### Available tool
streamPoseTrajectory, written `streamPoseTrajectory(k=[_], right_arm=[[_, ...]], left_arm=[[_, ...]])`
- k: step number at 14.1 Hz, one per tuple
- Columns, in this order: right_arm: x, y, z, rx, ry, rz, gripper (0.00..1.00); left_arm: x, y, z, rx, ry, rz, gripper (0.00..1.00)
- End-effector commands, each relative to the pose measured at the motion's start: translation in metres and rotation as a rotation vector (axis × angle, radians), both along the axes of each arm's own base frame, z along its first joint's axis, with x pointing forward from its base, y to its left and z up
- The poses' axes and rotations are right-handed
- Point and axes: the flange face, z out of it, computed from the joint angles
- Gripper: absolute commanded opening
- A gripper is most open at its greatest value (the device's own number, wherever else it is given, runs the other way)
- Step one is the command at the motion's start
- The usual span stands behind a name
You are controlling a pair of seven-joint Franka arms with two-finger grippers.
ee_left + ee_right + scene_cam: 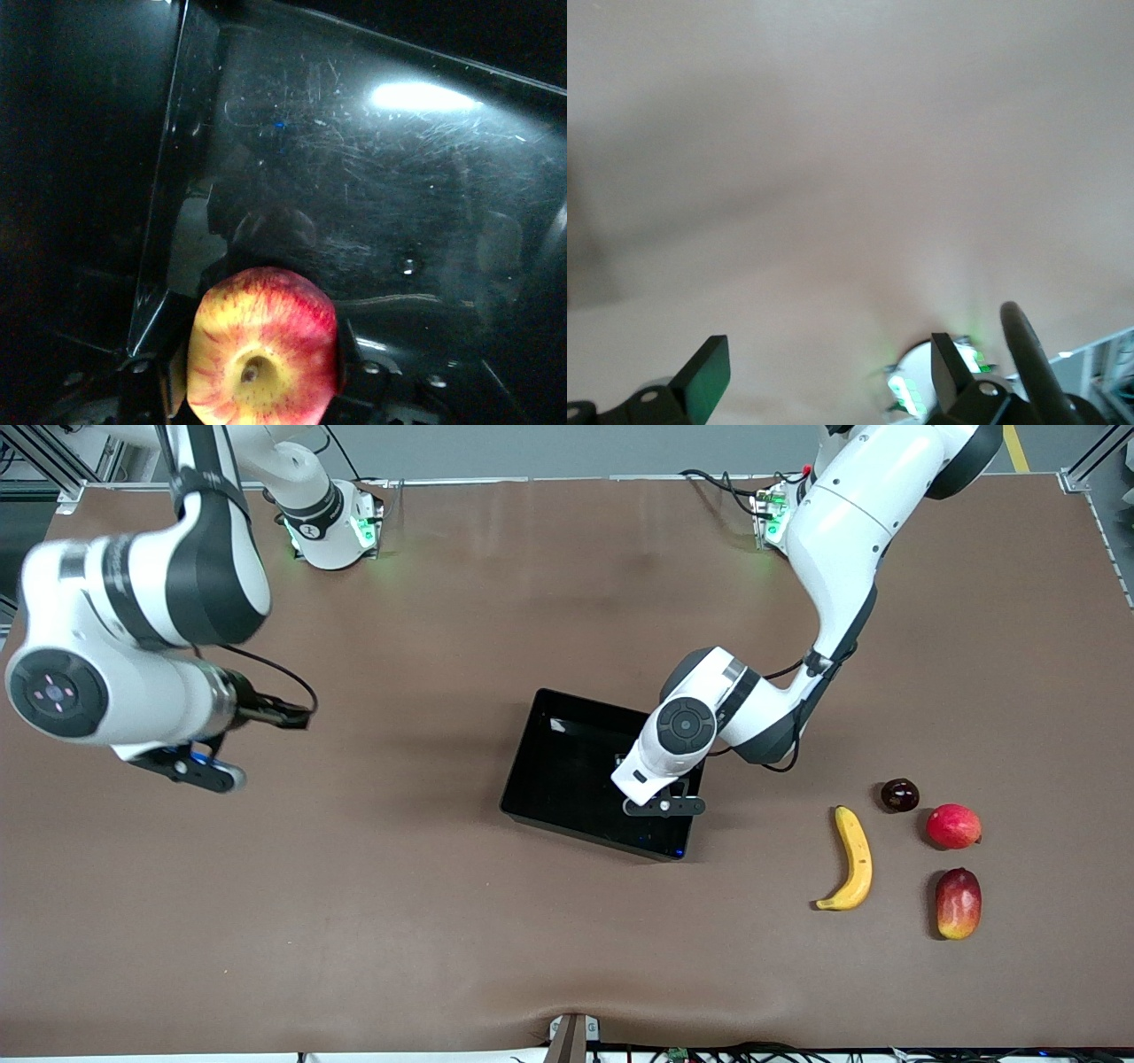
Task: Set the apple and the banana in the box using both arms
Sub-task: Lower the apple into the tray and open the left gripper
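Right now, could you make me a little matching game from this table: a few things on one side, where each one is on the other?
Things:
1. apple
2. banana
3. box
4. right gripper

Places:
A. lying on the table toward the left arm's end
B. held in the left gripper over the box
C. open, above bare table
D. mid-table, under the left gripper

Pairs: 1-B, 2-A, 3-D, 4-C
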Motion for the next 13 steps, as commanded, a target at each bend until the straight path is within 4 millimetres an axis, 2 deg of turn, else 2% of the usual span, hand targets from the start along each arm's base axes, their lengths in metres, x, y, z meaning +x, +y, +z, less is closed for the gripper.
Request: streamPoseTrajectory(k=[1, 2, 4, 5, 6, 7, 8, 10, 12, 13], right_arm=[[-0.013, -0.012, 0.037, 0.001, -0.043, 0.048, 1.00], [-0.015, -0.019, 0.045, 0.023, -0.055, 0.052, 1.00], [-0.013, -0.043, 0.064, 0.140, -0.065, 0.170, 1.00], [-0.010, -0.059, 0.076, 0.182, -0.087, 0.225, 1.00], [-0.008, -0.073, 0.080, 0.200, -0.097, 0.236, 1.00], [-0.007, -0.078, 0.080, 0.206, -0.097, 0.229, 1.00], [-0.007, -0.087, 0.080, 0.214, -0.100, 0.213, 1.00], [-0.006, -0.112, 0.085, 0.238, -0.099, 0.198, 1.00], [-0.005, -0.135, 0.090, 0.279, -0.116, 0.195, 1.00], [-0.009, -0.135, 0.100, 0.293, -0.132, 0.218, 1.00]], left_arm=[[0.003, 0.003, 0.016, 0.008, -0.035, -0.004, 1.00], [0.010, 0.008, 0.028, 0.002, -0.052, 0.008, 1.00], [0.017, 0.018, 0.087, 0.000, -0.112, 0.031, 1.00], [0.029, 0.039, 0.117, 0.005, -0.145, 0.052, 1.00], [0.043, 0.065, 0.134, 0.007, -0.165, 0.067, 1.00], [0.053, 0.084, 0.141, 0.003, -0.175, 0.042, 1.00], [0.064, 0.107, 0.145, 0.002, -0.182, 0.002, 1.00], [0.089, 0.174, 0.134, 0.007, -0.167, -0.045, 1.00], [0.106, 0.217, 0.111, -0.010, -0.166, -0.094, 1.00], [0.112, 0.231, 0.103, -0.020, -0.179, -0.101, 1.00]])
